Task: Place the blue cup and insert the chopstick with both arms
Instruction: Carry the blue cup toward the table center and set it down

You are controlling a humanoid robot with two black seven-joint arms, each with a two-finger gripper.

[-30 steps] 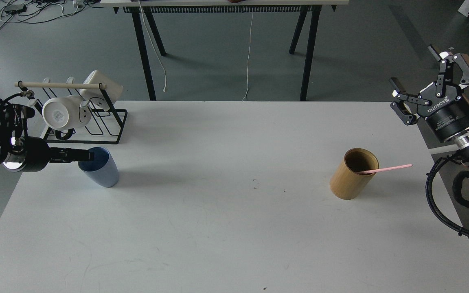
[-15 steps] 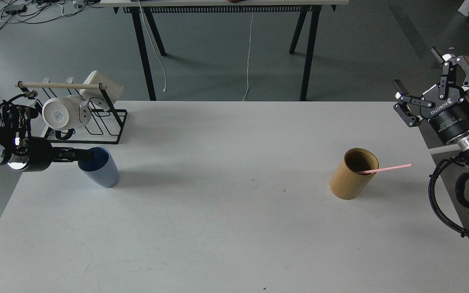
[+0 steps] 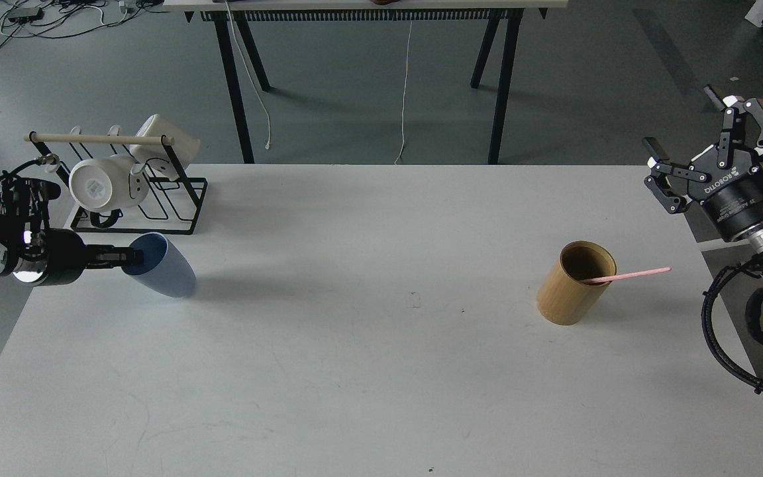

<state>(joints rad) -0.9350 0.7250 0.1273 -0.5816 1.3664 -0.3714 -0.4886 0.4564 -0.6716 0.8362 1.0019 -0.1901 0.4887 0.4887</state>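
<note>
The blue cup (image 3: 164, 269) is at the left side of the white table (image 3: 381, 371), tilted with its mouth toward the left. My left gripper (image 3: 131, 255) comes in from the left and is shut on the cup's rim, one finger inside the mouth. A pale-pink chopstick (image 3: 630, 273) leans out to the right of the tan wooden cylinder (image 3: 573, 285) at the right. My right gripper (image 3: 685, 149) is open and empty, raised beyond the table's right edge, well above and right of the cylinder.
A black rack (image 3: 140, 199) with a beige rod and white mugs (image 3: 100, 185) stands at the back left, just behind the cup. A black-legged table (image 3: 368, 13) stands on the grey floor behind.
The blue cup has tipped over toward the left in my left gripper, which drew back slightly left. My right gripper has drifted a little right and down, still open.
</note>
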